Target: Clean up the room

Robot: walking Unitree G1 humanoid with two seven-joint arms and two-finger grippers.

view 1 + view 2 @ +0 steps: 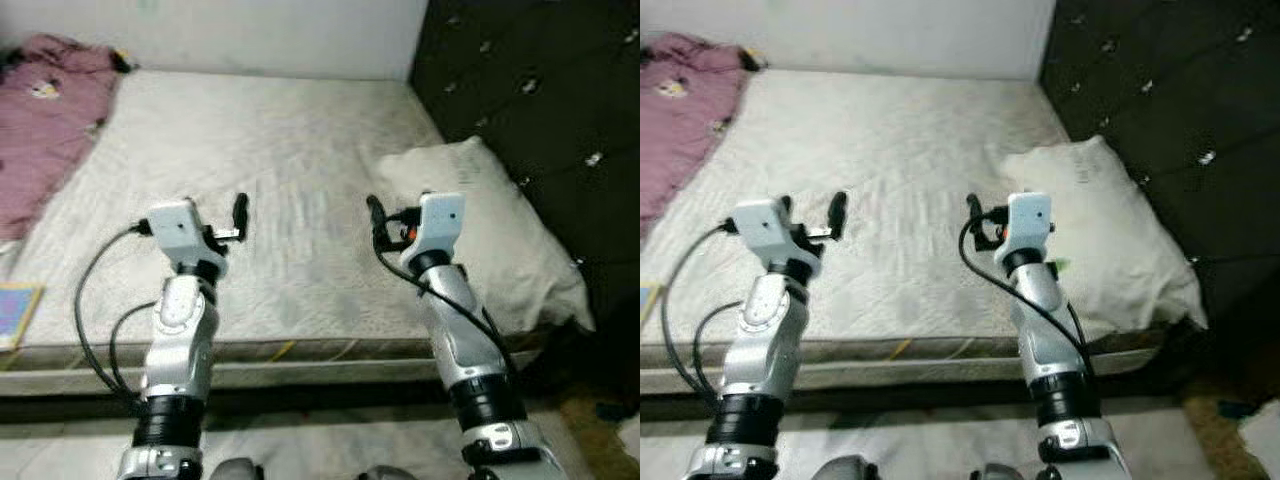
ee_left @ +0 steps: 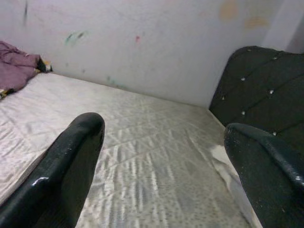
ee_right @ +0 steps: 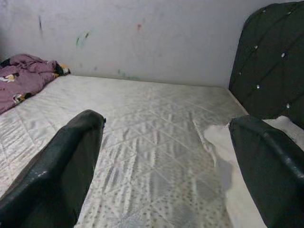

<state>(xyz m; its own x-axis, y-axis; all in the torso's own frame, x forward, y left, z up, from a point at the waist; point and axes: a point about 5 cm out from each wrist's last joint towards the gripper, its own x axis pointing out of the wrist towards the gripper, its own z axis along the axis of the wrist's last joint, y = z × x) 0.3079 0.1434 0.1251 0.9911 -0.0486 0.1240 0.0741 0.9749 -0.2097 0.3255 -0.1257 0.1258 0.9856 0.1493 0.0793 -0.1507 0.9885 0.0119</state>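
Note:
A bare white quilted mattress [image 1: 270, 130] lies before me. A white pillow [image 1: 480, 220] rests on its right side against the headboard. A crumpled purple blanket [image 1: 45, 120] is heaped at the far left corner, seen too in the right wrist view [image 3: 23, 78]. My left gripper [image 1: 238, 212] hovers over the mattress near its front edge, fingers wide apart and holding nothing [image 2: 164, 126]. My right gripper [image 1: 373, 215] is level with it, just left of the pillow, also open with nothing between its fingers [image 3: 166, 121].
A black tufted headboard [image 1: 540, 90] stands along the right side. A pale wall [image 1: 270, 35] closes the far edge. A colourful book [image 1: 15, 312] lies at the front left of the mattress. Small items [image 1: 610, 410] sit on the floor at lower right.

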